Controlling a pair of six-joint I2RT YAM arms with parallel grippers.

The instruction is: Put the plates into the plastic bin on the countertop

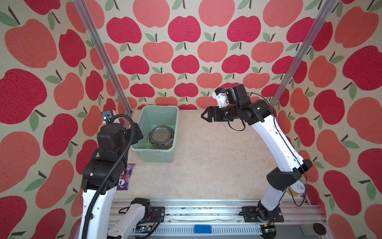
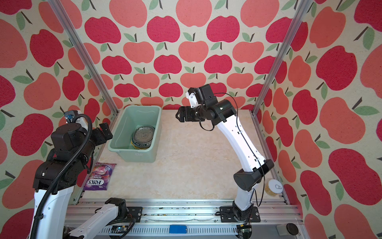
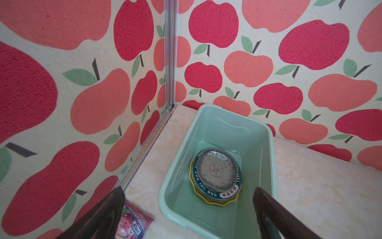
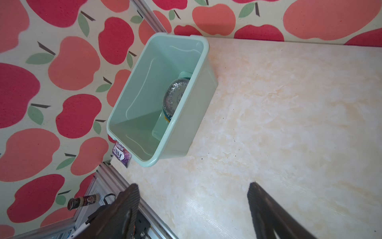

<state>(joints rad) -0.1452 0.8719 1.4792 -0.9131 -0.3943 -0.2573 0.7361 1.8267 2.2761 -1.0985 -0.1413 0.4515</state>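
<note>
- Plates (image 1: 161, 135) are stacked around the middle of the green bin (image 1: 142, 122), on the countertop (image 1: 206, 165) at far left.
- The right gripper (image 4: 192, 185) is held level above the countertop and pointed at the bin, with its jaws spread and empty.
- The left gripper (image 3: 187, 189) is raised beside the bin, with its jaws spread wide and empty.
- Clear glass is seen on top of the stack, over a dark lettered rim and a yellow scalloped edge.

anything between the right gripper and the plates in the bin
Only the plastic bin's own side wall. The right gripper hangs open beside the bin, over the countertop, and in the right wrist view that wall hides part of the plates. From above, in both top views, nothing covers them.
</note>
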